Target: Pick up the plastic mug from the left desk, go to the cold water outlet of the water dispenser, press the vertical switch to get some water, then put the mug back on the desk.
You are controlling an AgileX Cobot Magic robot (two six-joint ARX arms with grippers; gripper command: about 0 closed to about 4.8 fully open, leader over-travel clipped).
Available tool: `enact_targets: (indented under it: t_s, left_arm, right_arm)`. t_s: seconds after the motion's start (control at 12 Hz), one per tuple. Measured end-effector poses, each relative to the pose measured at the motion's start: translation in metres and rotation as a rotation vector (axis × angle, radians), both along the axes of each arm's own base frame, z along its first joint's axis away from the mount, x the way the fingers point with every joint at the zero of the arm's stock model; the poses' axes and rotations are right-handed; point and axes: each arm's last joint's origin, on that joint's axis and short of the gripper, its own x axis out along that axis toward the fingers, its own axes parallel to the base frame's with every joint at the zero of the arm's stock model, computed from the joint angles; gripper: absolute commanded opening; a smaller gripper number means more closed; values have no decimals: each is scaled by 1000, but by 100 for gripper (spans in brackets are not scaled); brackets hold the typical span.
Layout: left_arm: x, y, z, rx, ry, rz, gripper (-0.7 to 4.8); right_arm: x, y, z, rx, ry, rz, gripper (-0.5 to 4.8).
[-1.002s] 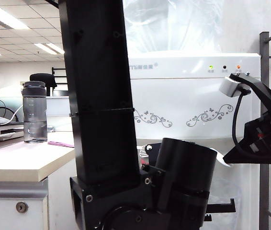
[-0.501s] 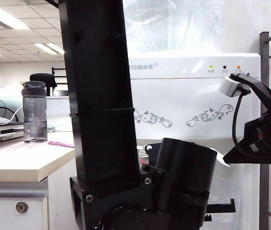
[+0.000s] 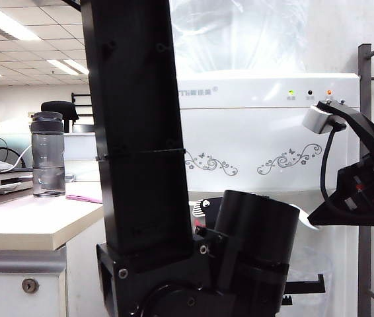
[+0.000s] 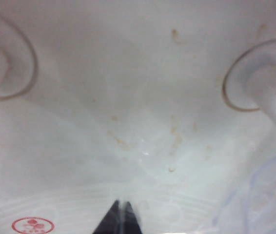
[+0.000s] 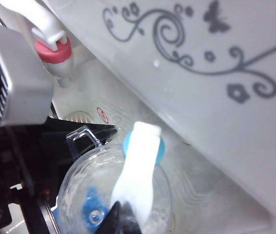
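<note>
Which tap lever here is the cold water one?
On the white box-shaped water dispenser with grey floral scrolls, find the recess under its front panel. The slim white curved lever stands over the clear plastic mug; its tap has a light blue collar, its neighbour's collar is pink-red.

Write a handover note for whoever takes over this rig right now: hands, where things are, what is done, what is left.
Left hand: shut, apparently on the plastic mug by its handle, holding it inside the water dispenser recess.
Right hand: shut, tips at the lower end of the vertical switch.
Mug sits below the cold water outlet.
Done: mug picked up and brought to the tap.
Unclear: whether water is flowing or how full the mug is.
Left: finish filling, release the switch, set the mug back on the left desk.
</note>
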Motion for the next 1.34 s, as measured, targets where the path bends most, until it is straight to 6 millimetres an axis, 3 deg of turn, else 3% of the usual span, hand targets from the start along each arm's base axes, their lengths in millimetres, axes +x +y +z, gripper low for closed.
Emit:
enact_targets:
  t_s: [1.0, 1.34]
  left_arm:
    - [0, 0, 0, 2, 0, 0, -5]
    - [0, 0, 0, 3, 0, 0, -5]
  right_arm:
    - [0, 0, 1, 3, -15, -2, -1]
    - [-4, -1, 24, 40, -104, -22, -1]
